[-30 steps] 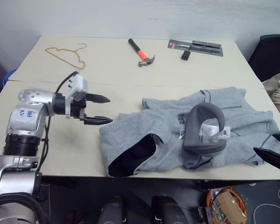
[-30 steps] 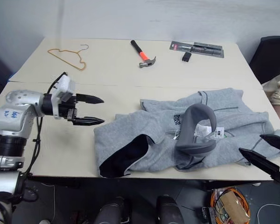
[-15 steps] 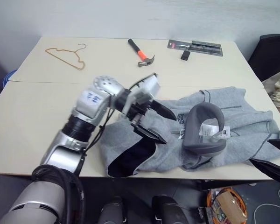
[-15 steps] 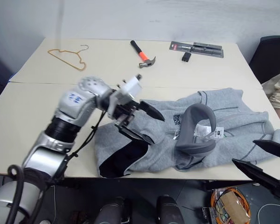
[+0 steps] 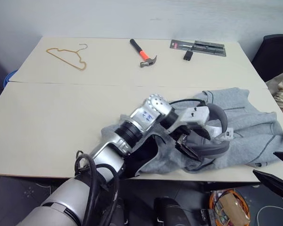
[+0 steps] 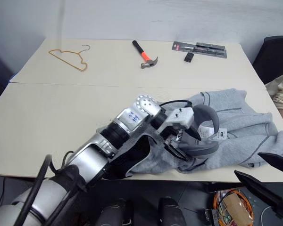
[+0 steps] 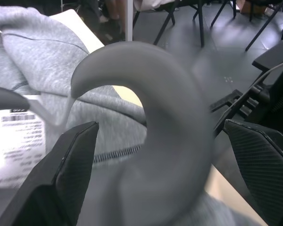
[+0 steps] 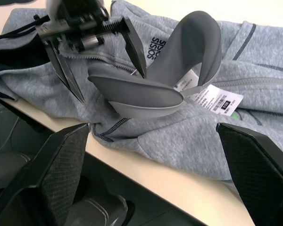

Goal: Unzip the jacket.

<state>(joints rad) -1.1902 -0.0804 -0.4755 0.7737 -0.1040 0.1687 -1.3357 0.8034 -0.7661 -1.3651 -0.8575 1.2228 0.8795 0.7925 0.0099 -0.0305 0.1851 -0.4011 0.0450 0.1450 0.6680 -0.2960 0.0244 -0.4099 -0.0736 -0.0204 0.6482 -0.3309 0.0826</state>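
Now the left gripper sits w/ jaws spread wide, one finger each side of the grey curved pillow-like thing, nothing clamped. That pillow thing lies on top of the jacket, which is spread at the table's near edge, right of centre, dark lining showing at its left end, white-green tag just beside the pillow. Right gripper hangs off the table's near right corner, jaws apart, empty. Far side of table: hammer, wire hanger, packaged tool.
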